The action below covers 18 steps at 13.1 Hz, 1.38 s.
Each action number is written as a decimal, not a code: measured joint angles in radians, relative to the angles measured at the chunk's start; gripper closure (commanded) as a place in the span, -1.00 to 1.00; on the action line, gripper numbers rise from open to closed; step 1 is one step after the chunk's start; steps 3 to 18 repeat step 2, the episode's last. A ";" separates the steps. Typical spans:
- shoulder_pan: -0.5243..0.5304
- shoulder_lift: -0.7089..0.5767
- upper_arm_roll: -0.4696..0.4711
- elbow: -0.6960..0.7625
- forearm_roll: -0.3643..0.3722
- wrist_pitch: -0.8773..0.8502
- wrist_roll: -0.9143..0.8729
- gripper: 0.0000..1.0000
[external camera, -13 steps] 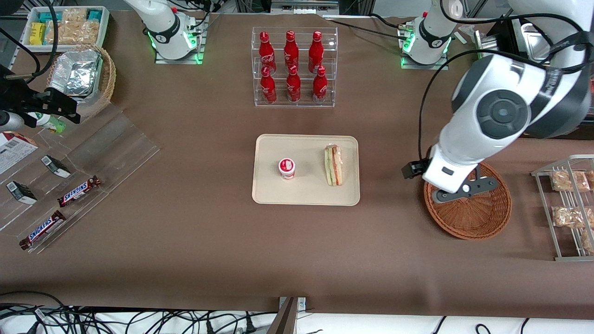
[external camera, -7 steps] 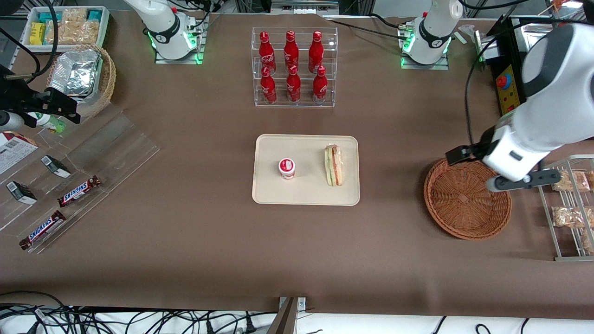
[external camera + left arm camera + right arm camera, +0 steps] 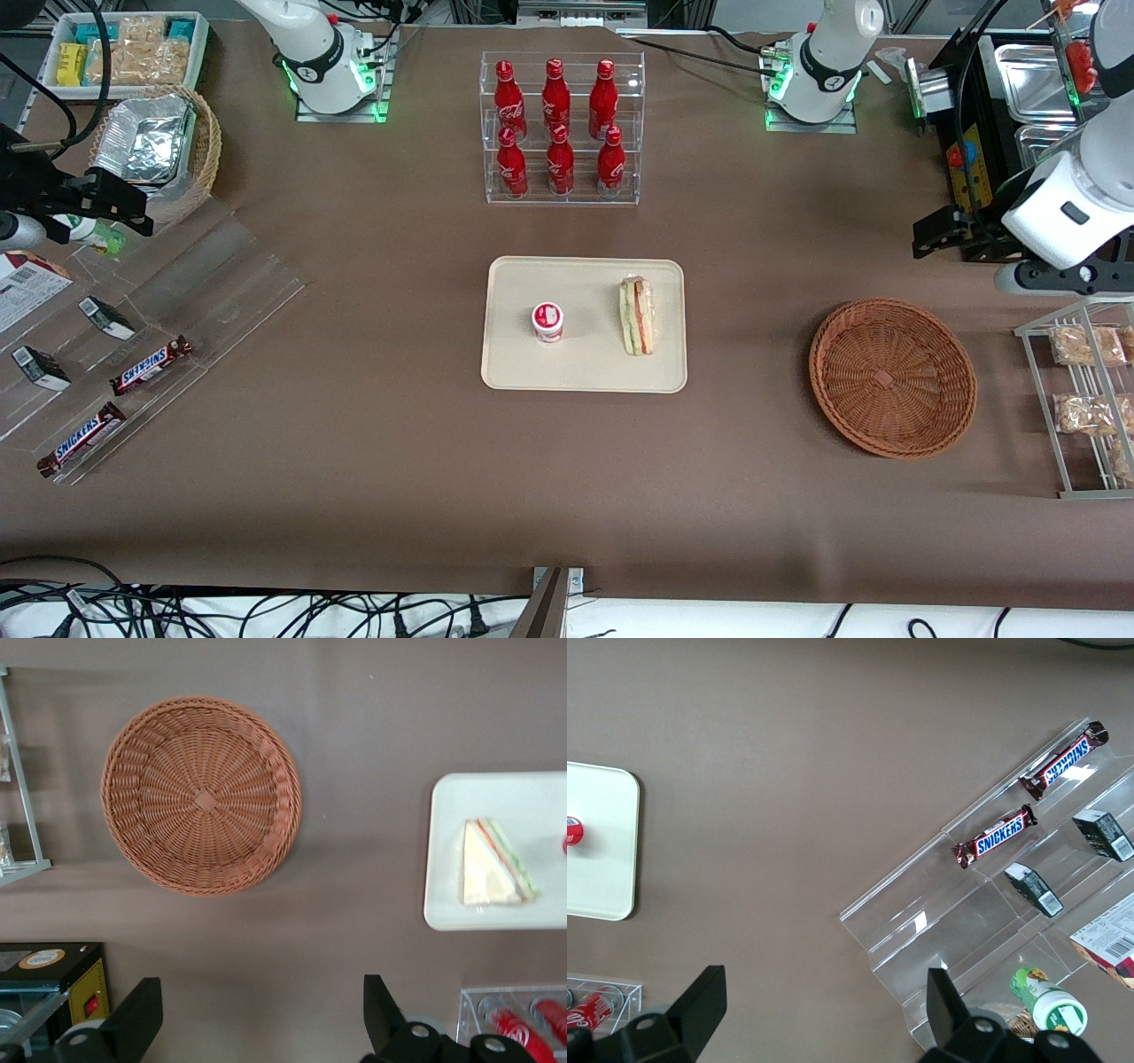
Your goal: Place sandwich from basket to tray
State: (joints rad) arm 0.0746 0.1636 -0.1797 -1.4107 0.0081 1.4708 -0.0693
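The wrapped triangular sandwich [image 3: 636, 316] [image 3: 492, 864] lies on the cream tray [image 3: 585, 368] [image 3: 532, 797], on the side nearer the working arm. The round reddish-brown basket [image 3: 892, 377] [image 3: 202, 795] stands on the table with nothing in it, well apart from the tray toward the working arm's end. My gripper [image 3: 1063, 276] [image 3: 261, 1014] hangs high over the table, farther from the front camera than the basket and off its rim. It is open, with only bare tabletop between its fingers.
A small red-lidded cup [image 3: 547, 321] shares the tray. A clear rack of red bottles [image 3: 561, 128] stands farther back. A wire rack with bagged pastries [image 3: 1085, 399] and a black control box [image 3: 970, 177] flank the gripper. Snickers bars [image 3: 151, 363] lie toward the parked arm's end.
The gripper has swung off the basket, rising and moving away from the front camera toward the working arm's end. The basket now shows whole. The sandwich has not moved.
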 measured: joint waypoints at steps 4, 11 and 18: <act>-0.003 -0.018 0.012 -0.008 -0.009 -0.003 0.041 -1.00; -0.003 -0.018 0.012 -0.008 -0.009 -0.003 0.041 -1.00; -0.003 -0.018 0.012 -0.008 -0.009 -0.003 0.041 -1.00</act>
